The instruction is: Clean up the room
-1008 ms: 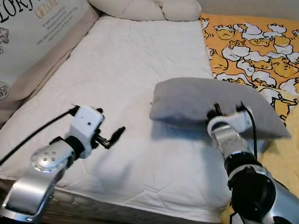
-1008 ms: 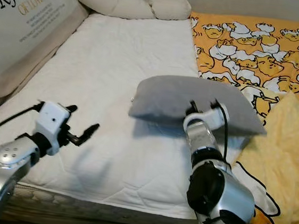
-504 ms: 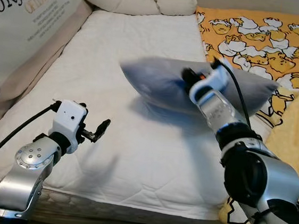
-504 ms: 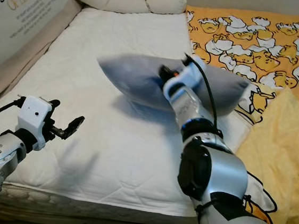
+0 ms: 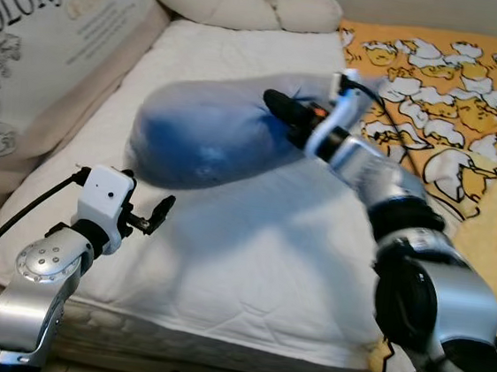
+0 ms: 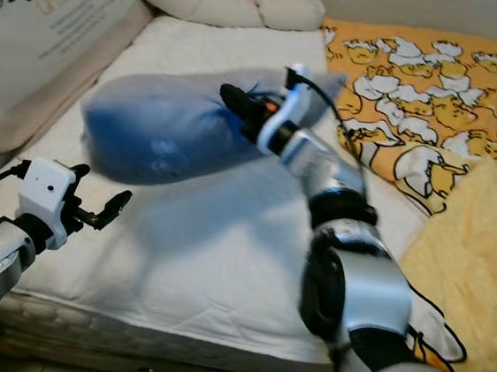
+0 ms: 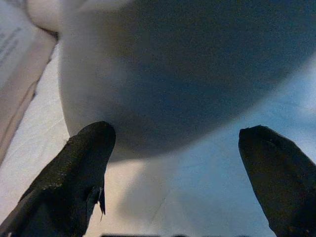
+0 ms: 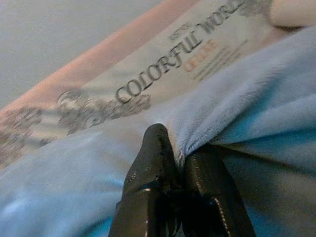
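Since 1.0 s ago the grey pillow [image 5: 205,137] has left the mattress near the duck blanket and swung across toward the robot's left; half a second ago it was mid-bed, tilted. It hangs in the air above the middle-left of the white mattress [image 5: 251,248], casting a broad shadow on the sheet below, and looks bluish and motion-blurred

Right end effector [image 5: 279,109]: fingers pressed together, pinching a gathered fold at the pillow's right-hand end. Wrist view confirms it, with both black fingertips [image 8: 158,153] clamped on a bunched seam of the fabric. The right arm reaches forward and leftward from the lower right of the head views

Left end effector [image 5: 158,215]: fingers spread, holding nothing, hovering low over the near-left part of the mattress, below and just in front of the pillow's lower edge. In the left wrist view the two fingers [image 7: 84,163] stand well apart with the pillow's underside above them and bare sheet between; no contact visible

Surroundings: the orange duck-print blanket [image 5: 455,83] covers the right part of the bed, with a plain yellow blanket [image 5: 496,239] bunched at the near right. A cream bolster pillow [image 5: 240,7] lies across the head of the mattress. A large cushion printed "COLORFUL WORLD" [image 5: 41,49] leans along the left side
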Tool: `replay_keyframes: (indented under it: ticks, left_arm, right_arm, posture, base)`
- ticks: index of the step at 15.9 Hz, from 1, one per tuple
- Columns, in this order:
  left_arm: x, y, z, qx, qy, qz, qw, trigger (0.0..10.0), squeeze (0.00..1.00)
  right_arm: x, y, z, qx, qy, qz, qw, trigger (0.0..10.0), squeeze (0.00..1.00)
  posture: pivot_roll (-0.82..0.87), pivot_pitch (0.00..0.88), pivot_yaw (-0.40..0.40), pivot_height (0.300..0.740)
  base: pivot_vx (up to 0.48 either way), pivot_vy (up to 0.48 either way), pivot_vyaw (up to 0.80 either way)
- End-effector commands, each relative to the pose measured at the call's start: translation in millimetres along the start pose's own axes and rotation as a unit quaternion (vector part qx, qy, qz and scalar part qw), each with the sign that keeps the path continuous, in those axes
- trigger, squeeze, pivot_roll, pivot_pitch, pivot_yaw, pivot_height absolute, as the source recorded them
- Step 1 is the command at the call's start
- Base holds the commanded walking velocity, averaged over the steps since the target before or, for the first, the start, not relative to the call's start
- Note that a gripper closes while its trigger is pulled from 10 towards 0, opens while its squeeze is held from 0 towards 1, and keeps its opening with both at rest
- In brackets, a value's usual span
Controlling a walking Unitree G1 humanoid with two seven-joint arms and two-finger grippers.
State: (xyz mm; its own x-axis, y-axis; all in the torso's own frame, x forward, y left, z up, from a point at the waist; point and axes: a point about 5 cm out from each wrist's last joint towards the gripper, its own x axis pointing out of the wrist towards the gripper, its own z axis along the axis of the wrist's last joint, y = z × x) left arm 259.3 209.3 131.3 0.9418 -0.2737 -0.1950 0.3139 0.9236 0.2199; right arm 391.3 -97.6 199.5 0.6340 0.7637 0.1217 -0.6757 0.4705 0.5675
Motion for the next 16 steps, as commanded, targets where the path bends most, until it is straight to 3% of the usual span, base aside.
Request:
replay_keyframes:
  ticks: [1, 2, 4, 6, 7, 10, 12, 13, 15, 16]
  left_arm:
    - [-1.4, 4.5, 0, 0.002, 0.000, 0.010, 1.000, 10.0, 0.00]
    - [1.5, 3.3, 1, 0.001, -0.001, 0.007, 1.000, 10.0, 0.00]
    - [3.6, 2.2, 1, 0.000, -0.002, 0.002, 1.000, 10.0, 0.00]
    - [9.6, -3.3, 2, -0.004, -0.003, -0.013, 1.000, 10.0, 0.00]
    - [14.1, -7.3, 3, -0.007, -0.004, -0.023, 1.000, 10.0, 0.00]
    - [25.6, -7.5, 8, -0.007, -0.011, -0.030, 0.999, 10.0, 0.00]
    - [39.4, -4.0, 15, -0.021, -0.021, -0.034, 0.999, 10.0, 0.00]
    - [49.2, -5.3, 17, -0.043, -0.021, -0.046, 0.998, 10.0, 0.00]
    - [70.8, -10.9, 20, -0.102, -0.023, -0.082, 0.991, 10.0, 0.00]
    - [84.4, -13.0, 17, -0.113, -0.020, -0.085, 0.990, 10.0, 0.96]
  right_arm:
    - [-17.1, -10.3, -4, 0.007, 0.010, 0.002, 1.000, 0.0, 0.00]
    - [-39.7, -33.6, -26, 0.029, 0.036, -0.060, 0.997, 0.0, 0.00]
    - [-59.9, -51.6, -48, 0.035, 0.071, -0.122, 0.989, 0.0, 0.00]
    - [-98.4, -76.3, -88, 0.041, 0.125, -0.239, 0.962, 0.0, 0.00]
    - [-111.2, -82.7, -97, 0.030, 0.143, -0.281, 0.949, 0.0, 0.00]
    - [-118.5, -87.1, -95, 0.004, 0.155, -0.302, 0.940, 0.0, 0.00]
    - [-130.4, -92.2, -92, -0.056, 0.200, -0.311, 0.927, 0.0, 0.00]
    - [-135.9, -95.7, -88, -0.071, 0.201, -0.332, 0.919, 0.0, 0.00]
    - [-140.1, -98.5, -79, -0.075, 0.184, -0.348, 0.916, 0.0, 0.00]
    - [-138.4, -97.8, -78, -0.077, 0.182, -0.342, 0.919, 0.0, 0.00]
  posture:
    - [0.08, 0.000, 0.044, 0.740]
    - [0.07, 0.000, 0.053, 0.740]
    - [0.06, 0.000, 0.064, 0.740]
    - [0.05, 0.000, 0.070, 0.740]
    - [0.05, 0.000, 0.070, 0.740]
    - [0.05, 0.000, 0.079, 0.740]
    - [0.04, 0.000, 0.078, 0.740]
    - [0.04, 0.000, 0.075, 0.740]
    - [0.03, 0.000, 0.071, 0.740]
    - [0.03, 0.000, 0.072, 0.740]
  base:
    - [0.000, 0.000, 0.00]
    - [0.000, 0.000, 0.00]
    - [0.000, 0.000, 0.00]
    - [0.000, 0.000, 0.00]
    - [0.000, 0.000, 0.00]
    - [0.000, 0.000, 0.00]
    - [0.000, 0.000, 0.00]
    - [0.000, 0.000, 0.00]
    - [0.000, 0.000, 0.00]
    - [0.000, 0.000, 0.00]
